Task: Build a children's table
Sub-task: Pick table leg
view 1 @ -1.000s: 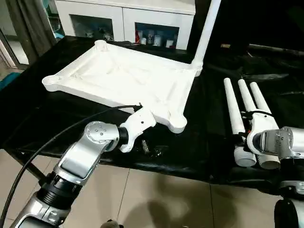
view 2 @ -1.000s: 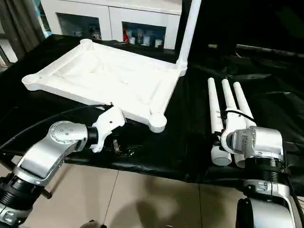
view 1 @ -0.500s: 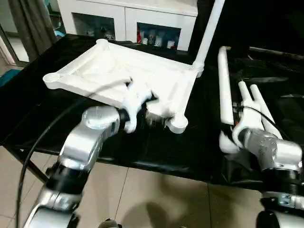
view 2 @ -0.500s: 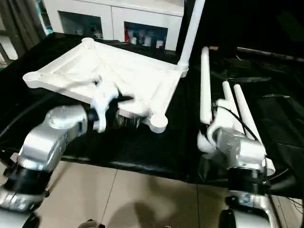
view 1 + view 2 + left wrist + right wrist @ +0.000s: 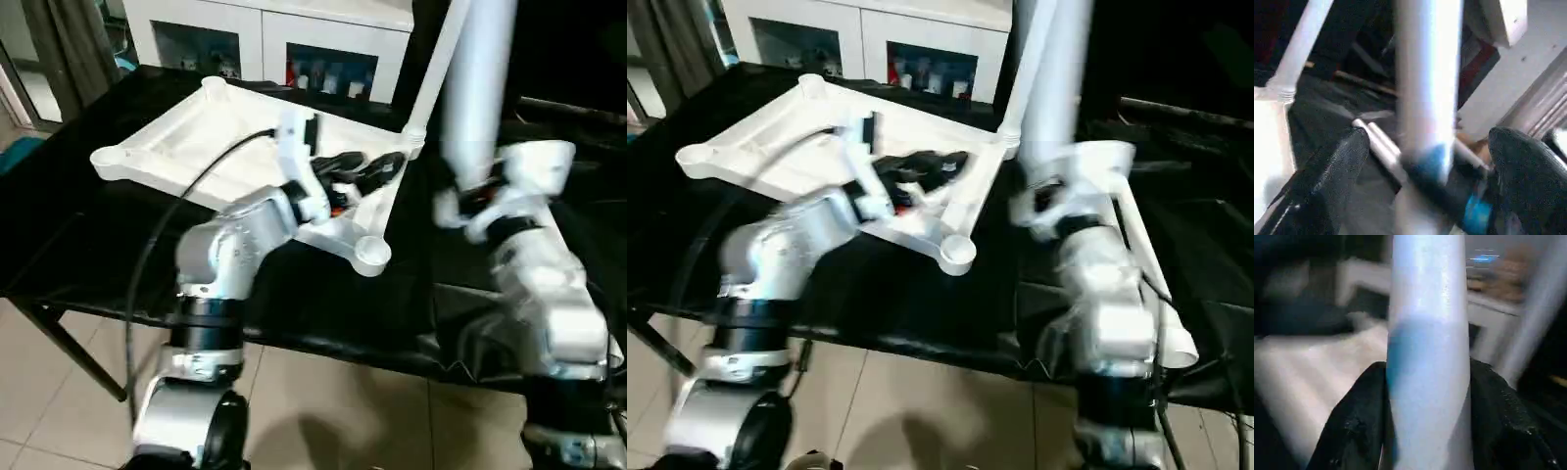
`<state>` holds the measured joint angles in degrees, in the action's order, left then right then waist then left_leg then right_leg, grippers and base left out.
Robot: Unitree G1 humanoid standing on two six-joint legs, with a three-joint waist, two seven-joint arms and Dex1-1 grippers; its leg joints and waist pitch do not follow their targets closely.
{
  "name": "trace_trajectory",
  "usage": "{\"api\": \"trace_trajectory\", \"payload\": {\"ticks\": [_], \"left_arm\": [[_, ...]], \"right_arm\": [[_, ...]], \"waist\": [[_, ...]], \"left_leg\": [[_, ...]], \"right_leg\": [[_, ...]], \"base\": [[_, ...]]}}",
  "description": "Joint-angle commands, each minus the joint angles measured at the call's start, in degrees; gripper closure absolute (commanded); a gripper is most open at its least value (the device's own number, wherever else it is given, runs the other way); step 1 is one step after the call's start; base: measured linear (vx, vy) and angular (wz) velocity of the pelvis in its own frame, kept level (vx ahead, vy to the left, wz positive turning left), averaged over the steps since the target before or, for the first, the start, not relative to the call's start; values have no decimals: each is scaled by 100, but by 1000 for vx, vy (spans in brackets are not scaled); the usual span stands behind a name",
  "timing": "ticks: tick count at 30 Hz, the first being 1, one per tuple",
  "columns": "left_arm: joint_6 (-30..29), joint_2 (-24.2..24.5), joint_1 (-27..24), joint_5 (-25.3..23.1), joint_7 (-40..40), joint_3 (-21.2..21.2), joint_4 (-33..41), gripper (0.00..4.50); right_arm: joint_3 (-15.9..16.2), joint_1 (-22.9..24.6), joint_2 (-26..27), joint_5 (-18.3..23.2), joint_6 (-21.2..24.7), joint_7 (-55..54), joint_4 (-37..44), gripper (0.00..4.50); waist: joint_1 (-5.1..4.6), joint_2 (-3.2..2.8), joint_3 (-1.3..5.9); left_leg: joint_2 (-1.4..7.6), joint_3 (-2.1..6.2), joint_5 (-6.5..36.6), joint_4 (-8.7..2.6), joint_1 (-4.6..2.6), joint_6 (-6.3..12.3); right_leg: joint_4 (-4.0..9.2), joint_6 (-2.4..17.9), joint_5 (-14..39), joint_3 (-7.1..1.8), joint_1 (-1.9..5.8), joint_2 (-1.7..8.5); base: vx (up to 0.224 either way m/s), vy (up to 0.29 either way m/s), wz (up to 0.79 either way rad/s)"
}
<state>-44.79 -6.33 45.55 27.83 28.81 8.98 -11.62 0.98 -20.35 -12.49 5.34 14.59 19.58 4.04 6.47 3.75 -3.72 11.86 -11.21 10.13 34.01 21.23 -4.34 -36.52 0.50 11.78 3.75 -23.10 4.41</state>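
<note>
The children's table top (image 5: 196,147) lies upside down on the black cloth, ribbed side up. One white leg (image 5: 434,59) stands upright in its far right corner socket. My right gripper (image 5: 473,196) is shut on a second white leg (image 5: 477,88) and holds it upright beside that corner; the right wrist view has the leg (image 5: 1427,333) pinched between both fingers (image 5: 1354,423). My left gripper (image 5: 364,168) hovers open over the top's right edge. In its wrist view the fingers (image 5: 1327,181) stand wide apart facing the held leg (image 5: 1427,88). Another leg (image 5: 1144,259) lies on the cloth behind my right arm.
The near right corner socket (image 5: 370,255) sits close to the black table's front edge (image 5: 323,338), with tiled floor below. A white cabinet with glass doors (image 5: 265,39) stands behind. A black cable (image 5: 167,245) loops off my left arm.
My right gripper has lifted a leg off the cloth and swung it upright. My left arm has risen from the table's front edge to above the top's right side.
</note>
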Motion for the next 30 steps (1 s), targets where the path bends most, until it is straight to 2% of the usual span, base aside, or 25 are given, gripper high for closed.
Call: {"api": "trace_trajectory", "payload": {"ticks": [1,3,5,7,8,11,14,15,16,18,20,22,28,30], "left_arm": [[-62,-74,142,126,-217,104,-127,0],[-38,-130,171,205,-300,196,-170,0],[-74,-171,181,314,-338,274,-136,0],[-179,-221,178,491,-396,366,-57,0],[-236,-265,177,559,-544,445,-27,0],[-232,-319,233,553,-818,579,-89,0],[-258,-405,370,599,-1267,834,-310,0],[-271,-417,381,608,-1315,859,-337,0],[-279,-414,369,588,-1336,824,-352,0],[-291,-478,312,595,-1445,750,-335,37],[-297,-526,292,624,-1523,741,-321,37],[-284,-591,261,630,-1590,716,-311,73],[-262,-708,220,656,-1791,667,-348,125],[-259,-702,240,682,-1811,676,-356,130]], "right_arm": [[321,53,-82,-232,-229,208,146,259],[456,66,-82,-292,-137,225,118,259],[500,67,-91,-351,-173,211,88,259],[598,71,-101,-465,-206,214,40,259],[712,53,-132,-648,-238,179,-23,259],[834,28,-208,-812,-256,120,-76,259],[871,10,-167,-972,-190,-78,-242,259],[876,8,-161,-1016,-173,-127,-275,259],[889,8,-139,-1051,-155,-164,-291,259],[961,1,-90,-1169,-123,-238,-302,259],[1014,-12,-93,-1231,-132,-258,-310,259],[1047,-24,-71,-1254,-126,-287,-319,259],[1135,-89,-1,-1311,-205,-289,-350,259],[1136,-99,17,-1323,-202,-285,-352,259]], "waist": [[13,57,416],[10,67,415],[18,51,419],[16,70,420],[19,75,421],[20,94,420],[13,95,414],[17,131,411],[17,126,411],[13,128,421],[11,129,425],[9,128,424],[9,130,418],[6,131,415]], "left_leg": [[89,67,578,-306,-32,226],[84,74,569,-309,-35,245],[89,77,542,-305,-37,233],[90,79,503,-304,-36,233],[91,78,476,-298,-38,233],[86,76,450,-295,-37,249],[83,77,532,-295,-41,237],[70,72,518,-293,-38,220],[78,73,529,-298,-45,208],[86,78,468,-292,-44,216],[89,84,407,-290,-41,219],[87,80,406,-289,-45,227],[86,80,487,-290,-47,210],[86,80,514,-292,-48,188]], "right_leg": [[454,799,494,-270,341,322],[454,792,495,-266,344,312],[439,819,426,-270,338,314],[422,862,290,-267,344,310],[407,897,193,-266,345,308],[411,884,160,-267,355,304],[425,836,284,-268,347,307],[428,801,359,-265,347,306],[434,791,401,-265,343,307],[413,767,281,-269,339,301],[394,791,133,-266,345,302],[392,807,65,-269,346,303],[405,769,188,-271,347,306],[411,753,222,-270,343,303]], "base": [[0,0,0],[0,0,0],[0,0,0],[0,0,0],[0,0,0],[0,0,0],[0,0,0],[0,0,0],[0,0,0],[0,0,0],[0,0,0],[0,0,0],[0,0,0],[0,0,0]]}}
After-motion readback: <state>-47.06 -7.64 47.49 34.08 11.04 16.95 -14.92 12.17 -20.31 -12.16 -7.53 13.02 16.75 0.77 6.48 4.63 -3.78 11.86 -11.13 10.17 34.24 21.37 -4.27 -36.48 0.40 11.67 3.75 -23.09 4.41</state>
